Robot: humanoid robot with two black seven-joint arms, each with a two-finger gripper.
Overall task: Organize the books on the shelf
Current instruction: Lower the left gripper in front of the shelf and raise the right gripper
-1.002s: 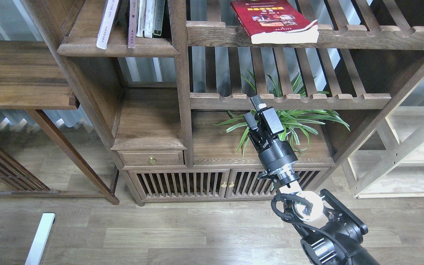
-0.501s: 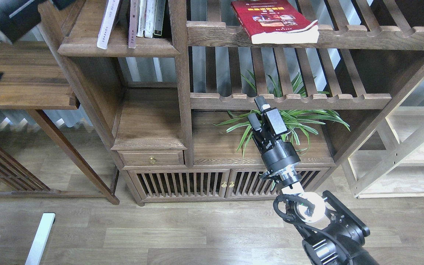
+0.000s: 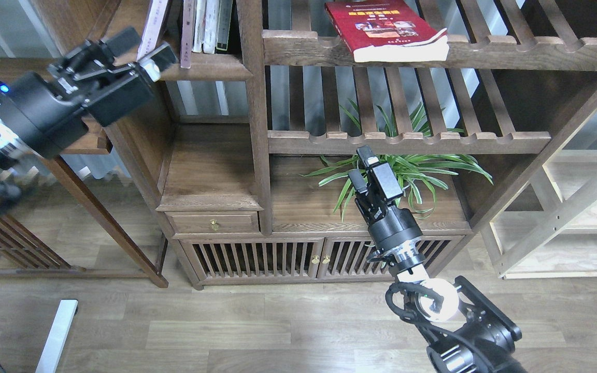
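Observation:
The shelf [image 3: 210, 70], a dark-brown board with a moulded front edge, sits at the upper left. A pale book [image 3: 152, 20] leans on it to the left of several upright books [image 3: 205, 26]. My left gripper [image 3: 143, 47] is open at the shelf's front edge, with one finger left of the leaning book and the other in front of its lower end. A bright red book [image 3: 384, 28] lies flat on the slatted rack at the top right, its corner past the front rail. Far below it, in front of the plant, my right gripper [image 3: 359, 166] is open and holds nothing.
A green plant [image 3: 423, 168] stands in the bay behind my right gripper. A scalloped slatted rack [image 3: 407, 142] runs above it. A side table [image 3: 34, 88] is at the left, behind my left arm. A pale wood unit [image 3: 578, 217] stands at the right.
My left arm has swung in from the upper left, and its gripper now reaches the shelf's front edge by the leaning book. The right gripper has barely shifted.

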